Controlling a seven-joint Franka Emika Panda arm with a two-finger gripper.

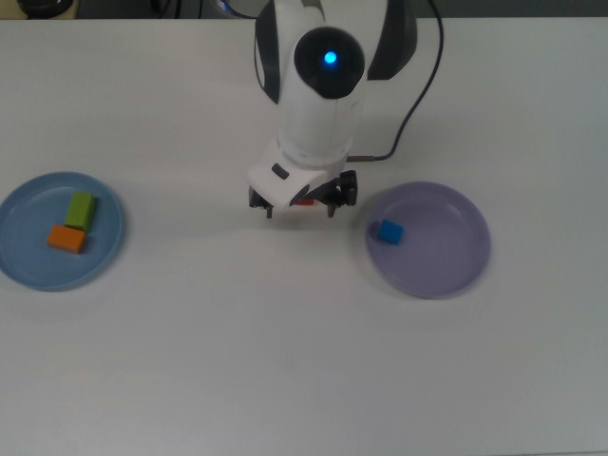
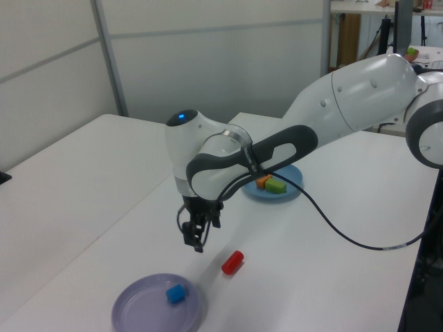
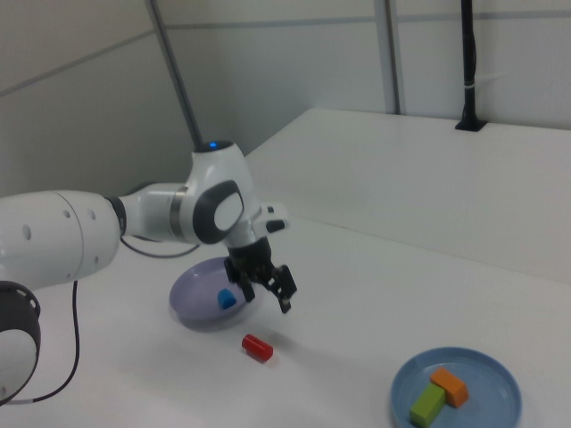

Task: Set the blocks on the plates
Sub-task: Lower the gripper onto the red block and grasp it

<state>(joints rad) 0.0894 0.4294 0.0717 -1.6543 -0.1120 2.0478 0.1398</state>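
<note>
- gripper (image 1: pixel 299 202) hangs over the table (image 1: pixel 285 361) at centre of the top view, fingers spread, nothing between them; also seen mid-frame in the left view (image 2: pixel 196 235) and the right view (image 3: pixel 266 285)
- red block (image 2: pixel 232 262) lies on the table just below the gripper, lower centre of the left view; in the top view it is mostly hidden under the gripper; lower centre of the right view (image 3: pixel 257 348)
- blue cube (image 1: pixel 389 232) sits on the lavender plate (image 1: pixel 456 266), right of centre in the top view, near the plate's left edge; bottom of the left view (image 2: pixel 176 294)
- green block (image 1: pixel 81 209) and orange block (image 1: pixel 67 238) lie touching on the light blue plate (image 1: pixel 28 271), far left of the top view; lower right of the right view (image 3: pixel 426 406)
- black cable (image 2: pixel 346 238) trails from the arm across the table in the left view
</note>
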